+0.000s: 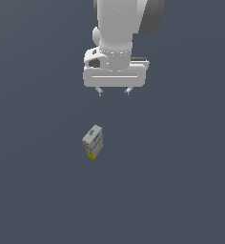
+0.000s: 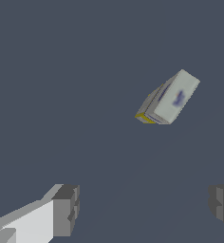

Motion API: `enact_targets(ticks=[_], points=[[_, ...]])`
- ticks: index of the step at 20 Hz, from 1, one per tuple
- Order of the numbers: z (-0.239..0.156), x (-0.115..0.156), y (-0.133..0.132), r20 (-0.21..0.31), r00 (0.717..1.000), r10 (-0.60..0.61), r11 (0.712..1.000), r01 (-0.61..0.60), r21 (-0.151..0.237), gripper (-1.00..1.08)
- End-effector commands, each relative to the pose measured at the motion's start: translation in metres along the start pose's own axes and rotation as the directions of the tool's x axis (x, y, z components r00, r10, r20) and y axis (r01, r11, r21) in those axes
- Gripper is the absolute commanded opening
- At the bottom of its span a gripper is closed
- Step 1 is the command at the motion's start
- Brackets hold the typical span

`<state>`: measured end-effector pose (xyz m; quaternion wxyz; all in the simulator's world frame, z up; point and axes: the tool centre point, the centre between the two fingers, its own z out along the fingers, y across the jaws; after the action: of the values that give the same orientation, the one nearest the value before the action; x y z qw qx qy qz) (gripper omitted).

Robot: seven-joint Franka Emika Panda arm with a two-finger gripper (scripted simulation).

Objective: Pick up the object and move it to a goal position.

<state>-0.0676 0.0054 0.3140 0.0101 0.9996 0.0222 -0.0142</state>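
Evidently the approach step is in hand: nothing has been grasped, and the object is yet to be reached. The plain dark grey table (image 1: 33, 190) fills both views and carries only the one item; no goal marker can be made out on it in either picture.

The arm (image 1: 121, 28) is seen hanging from the top of the exterior view, its white wrist pointed straight down, with the broad hand body held level. Below it the gripper (image 1: 114, 90) is held above the table, well apart from the carton. The jaws are spread wide and hold nothing; in the wrist view one finger (image 2: 66, 209) and the other finger (image 2: 223, 201) are shown far apart at opposite sides, with bare table between them.

The object (image 1: 93, 141) is found standing on the table, below the gripper in the exterior view and a little toward that view's left. In the wrist view the object (image 2: 170, 98) is seen off the line between the fingers, its pale top face with a bluish mark turned obliquely and a yellow lower edge showing.

The next move is judged to call for the hand to be carried over the carton, turned so the spread jaws straddle its narrow sides, then lowered before any closing is attempted
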Motion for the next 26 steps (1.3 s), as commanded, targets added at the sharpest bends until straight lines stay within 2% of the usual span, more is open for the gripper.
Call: enact_targets(ticks=[1,10,14,20,26], points=[[0.0,0.0,0.0,0.0,1.0,0.0,1.0,0.0,0.0,1.0],[-0.01,0.0,-0.013,-0.026,1.0,0.002,0.999,-0.001,0.032,1.0],[-0.01,0.0,-0.014,-0.028,1.0,0.001,0.999,0.0,0.034,1.0],[-0.002,0.009,-0.006,-0.026,0.999,0.045,0.998,-0.044,0.037,1.0],[0.019,0.028,0.013,-0.022,0.988,0.15,0.988,-0.149,0.043,1.0]])
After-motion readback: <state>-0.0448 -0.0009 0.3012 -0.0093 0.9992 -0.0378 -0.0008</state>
